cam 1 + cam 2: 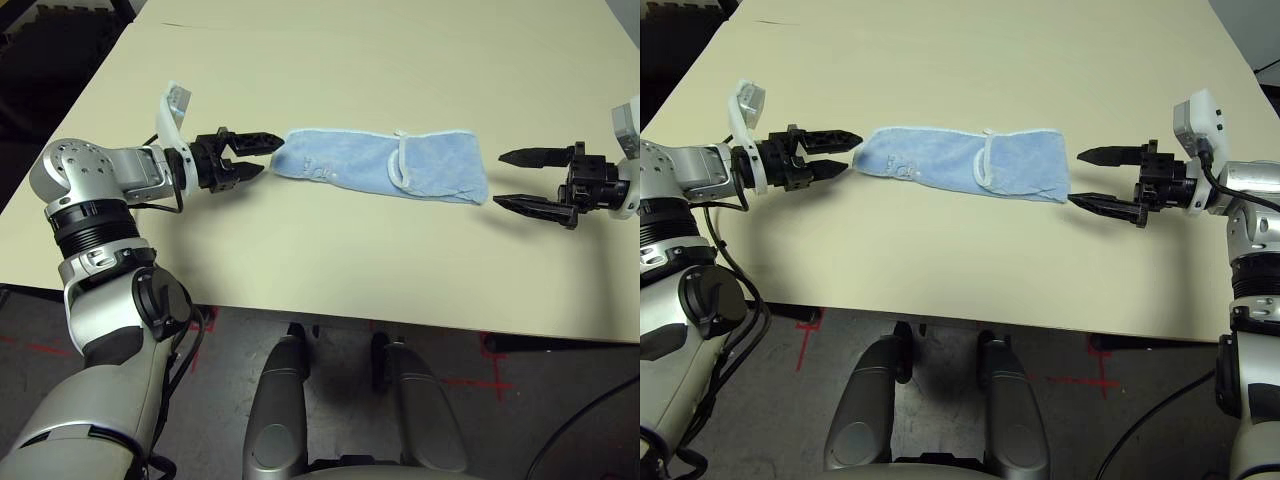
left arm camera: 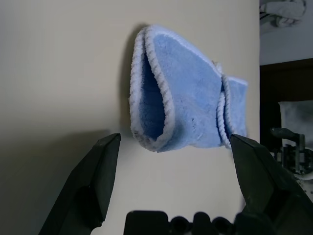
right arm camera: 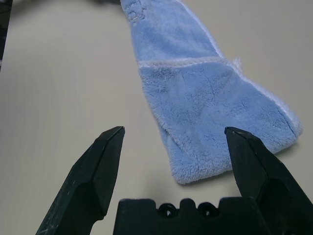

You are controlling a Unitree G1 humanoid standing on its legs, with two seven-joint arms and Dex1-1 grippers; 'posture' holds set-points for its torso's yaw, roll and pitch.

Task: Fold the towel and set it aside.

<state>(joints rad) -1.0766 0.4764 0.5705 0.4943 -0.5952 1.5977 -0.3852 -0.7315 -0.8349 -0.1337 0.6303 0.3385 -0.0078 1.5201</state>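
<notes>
Your towel (image 1: pixel 385 163) lies folded into a long strip on the table (image 1: pixel 400 60), its long axis running nine to three o'clock. The left gripper (image 1: pixel 262 156) faces the nine-o'clock end and sits nearer; the right gripper (image 1: pixel 512 181) faces the three-o'clock end. Both stand wide apart and empty. No lettering on the towel can be read.

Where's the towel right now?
In the left eye view, the towel lies folded mid-table, between the open left gripper and open right gripper.
</notes>
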